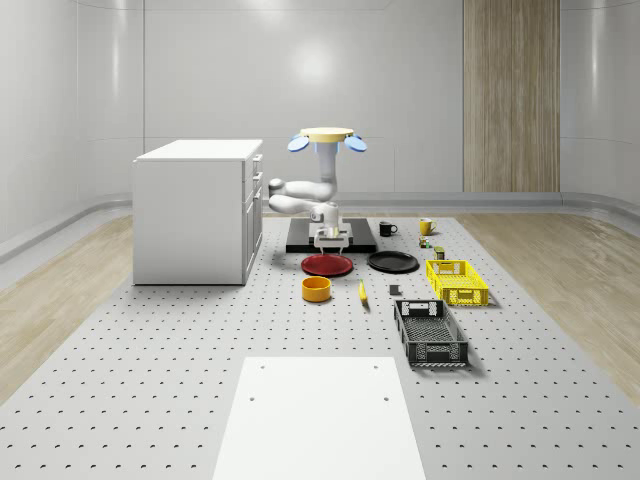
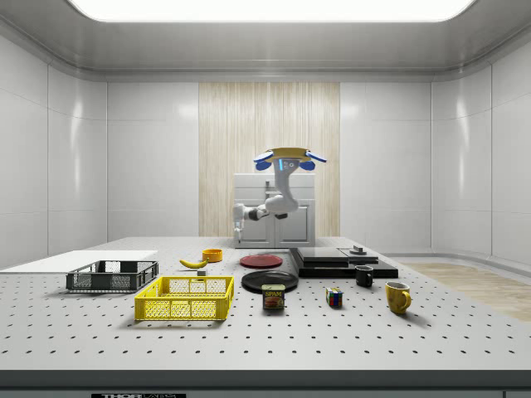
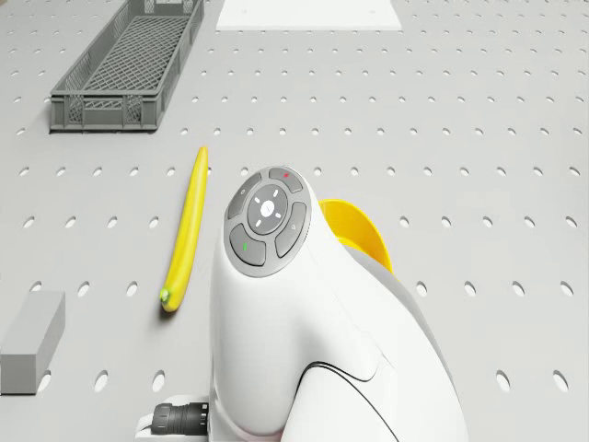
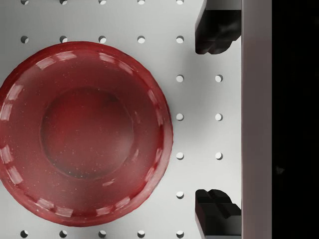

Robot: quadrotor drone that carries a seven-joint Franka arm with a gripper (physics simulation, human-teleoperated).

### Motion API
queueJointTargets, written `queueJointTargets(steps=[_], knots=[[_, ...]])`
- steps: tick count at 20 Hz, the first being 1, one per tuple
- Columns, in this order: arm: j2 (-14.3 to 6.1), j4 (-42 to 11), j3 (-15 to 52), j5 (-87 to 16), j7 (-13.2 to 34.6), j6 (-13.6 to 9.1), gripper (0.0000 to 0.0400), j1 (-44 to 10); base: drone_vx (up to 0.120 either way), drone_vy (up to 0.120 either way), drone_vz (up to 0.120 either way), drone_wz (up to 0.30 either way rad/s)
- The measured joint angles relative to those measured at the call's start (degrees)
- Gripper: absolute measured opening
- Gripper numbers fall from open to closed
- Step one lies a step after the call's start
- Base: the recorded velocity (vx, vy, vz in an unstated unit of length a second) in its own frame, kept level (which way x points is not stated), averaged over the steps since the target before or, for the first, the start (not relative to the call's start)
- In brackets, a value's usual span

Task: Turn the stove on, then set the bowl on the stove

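While drone (image 1: 328, 137) hovers over stove (image 1: 365, 241), claw (image 4: 218, 122) spread open; bowl (image 1: 316, 289) upright, mouth up.

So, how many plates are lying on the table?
2. The red plate lies in front of the stove, below the end effector. The black plate lies beside it, toward the whole-scene view's right. None seems hidden.

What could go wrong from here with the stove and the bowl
The open gripper hangs between the red plate and the bowl, so coming down it might clip either one. The drone hovers over the stove while the bowl sits past that plate near the banana; reaching for it could nudge them.
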Motion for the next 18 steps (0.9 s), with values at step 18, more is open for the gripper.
queueJointTargets(steps=[18], knots=[[-0.34,0.02,0.03,0.14,0.07,0.32,0.0400,-0.09,0.120,-0.013,-0.013,0.000]])
